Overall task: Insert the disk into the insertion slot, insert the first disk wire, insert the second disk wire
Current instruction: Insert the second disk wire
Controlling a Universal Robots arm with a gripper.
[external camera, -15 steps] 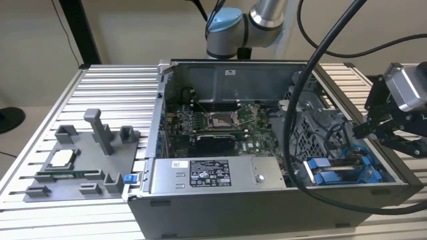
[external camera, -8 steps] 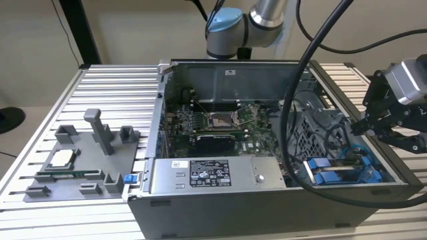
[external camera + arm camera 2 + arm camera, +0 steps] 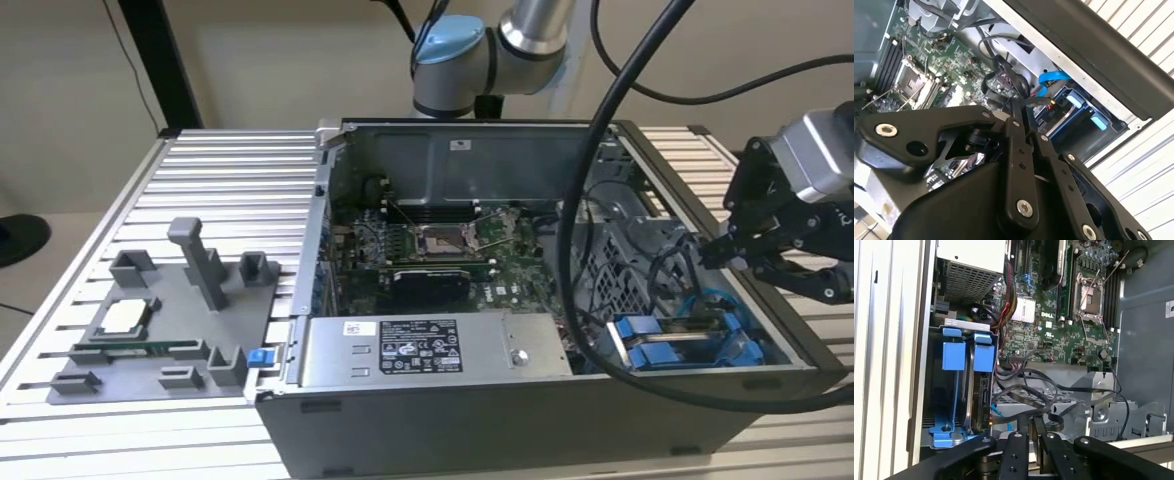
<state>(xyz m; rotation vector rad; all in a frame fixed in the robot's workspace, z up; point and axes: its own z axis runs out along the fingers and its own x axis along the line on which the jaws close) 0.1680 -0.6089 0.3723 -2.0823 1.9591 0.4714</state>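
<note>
The disk (image 3: 979, 399) stands on edge in the insertion slot (image 3: 943, 432), its blue frame tabs (image 3: 983, 357) at the near end. In the exterior view the disk (image 3: 671, 347) sits in the case's front right corner inside the blue slot rails (image 3: 747, 346). My gripper (image 3: 714, 252) hovers above and behind it, over the drive cage. In both wrist views the fingers (image 3: 1015, 131) lie close together, with a black disk wire (image 3: 1003, 76) and its connector running out from the tips. A blue wire (image 3: 1050, 77) curls beside the disk (image 3: 1064, 107).
The open computer case (image 3: 334, 300) holds the motherboard (image 3: 441, 245), a labelled grey power-supply box (image 3: 414, 350) and a perforated grey cage (image 3: 1104, 415). Loose black cables (image 3: 1024, 387) loop over the cage. A grey fixture plate (image 3: 160, 330) lies at the exterior view's left.
</note>
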